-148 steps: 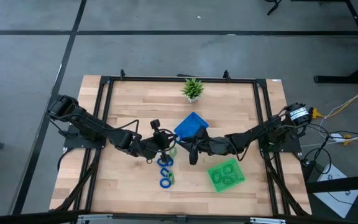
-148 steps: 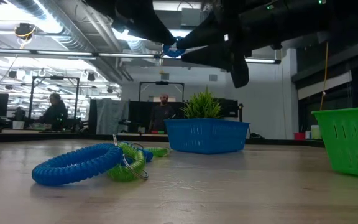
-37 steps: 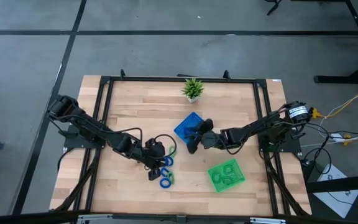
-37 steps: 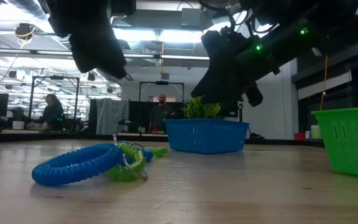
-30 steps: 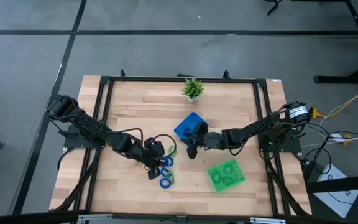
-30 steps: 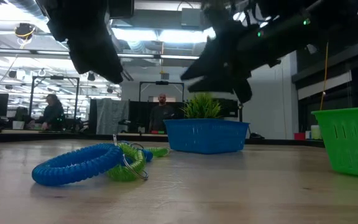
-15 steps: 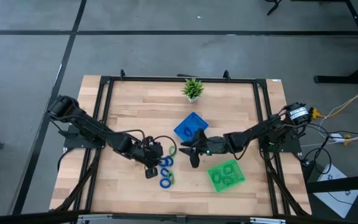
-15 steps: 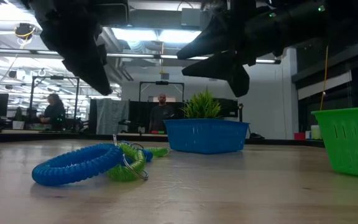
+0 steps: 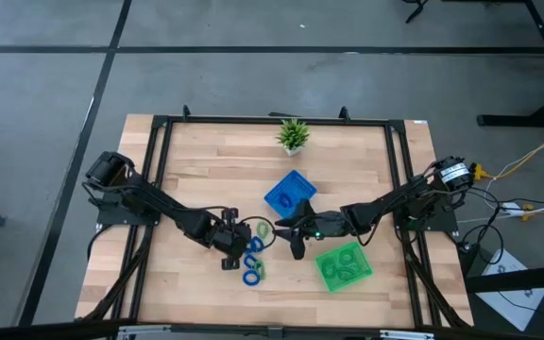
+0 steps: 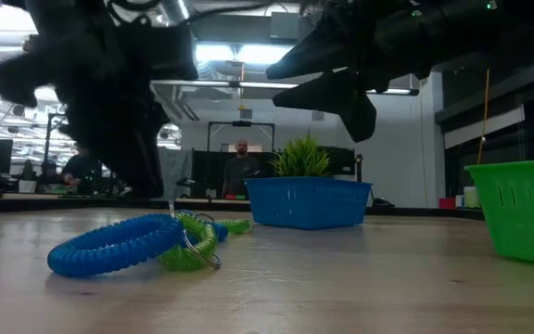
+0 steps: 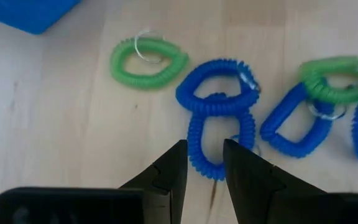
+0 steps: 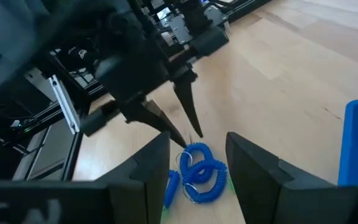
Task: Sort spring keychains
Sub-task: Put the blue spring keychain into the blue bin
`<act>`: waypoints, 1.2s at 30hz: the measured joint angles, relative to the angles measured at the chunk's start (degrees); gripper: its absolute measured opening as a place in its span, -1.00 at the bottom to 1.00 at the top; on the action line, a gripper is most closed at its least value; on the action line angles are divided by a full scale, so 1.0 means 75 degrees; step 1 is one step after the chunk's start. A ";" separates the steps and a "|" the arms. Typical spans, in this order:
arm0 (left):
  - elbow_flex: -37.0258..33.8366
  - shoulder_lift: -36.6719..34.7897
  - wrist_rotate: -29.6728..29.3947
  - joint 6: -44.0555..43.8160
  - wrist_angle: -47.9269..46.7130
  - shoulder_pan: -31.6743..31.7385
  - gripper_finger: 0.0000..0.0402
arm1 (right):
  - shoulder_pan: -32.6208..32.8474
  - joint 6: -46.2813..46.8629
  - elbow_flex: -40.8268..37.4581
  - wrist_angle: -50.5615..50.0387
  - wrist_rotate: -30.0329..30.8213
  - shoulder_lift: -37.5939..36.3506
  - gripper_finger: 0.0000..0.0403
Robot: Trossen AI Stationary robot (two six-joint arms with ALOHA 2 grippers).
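Several small coiled keychains lie flat on the wooden table between the two arms. In the left wrist view, a light green one (image 11: 148, 55) lies by two overlapping blue ones (image 11: 216, 93), with more blue (image 11: 294, 121) and green (image 11: 337, 81) beside them. My left gripper (image 9: 242, 249) is open just over them. Its fingertips (image 11: 204, 163) stand on either side of the near end of a blue keychain (image 11: 221, 144); I cannot tell whether they touch it. My right gripper (image 9: 285, 236) is open and empty, above the table between the blue tray (image 9: 289, 192) and the green tray (image 9: 345, 265).
The blue tray holds blue coils and the green tray holds green coils (image 9: 346, 264). A small potted plant (image 9: 293, 135) stands near the far edge. A black frame (image 9: 159, 170) runs around the table. Bare wood lies on the left and far right.
My right gripper has gone from over the blue tray toward the table's near edge and stays open and empty. My left gripper has come down toward the keychains and a little toward the near edge. The keychains have not moved.
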 joint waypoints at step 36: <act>-0.0020 0.0422 -0.0580 -0.0500 -0.0571 -0.0121 -0.90 | 0.0073 0.0159 0.0000 -0.0023 0.0012 0.0000 -0.22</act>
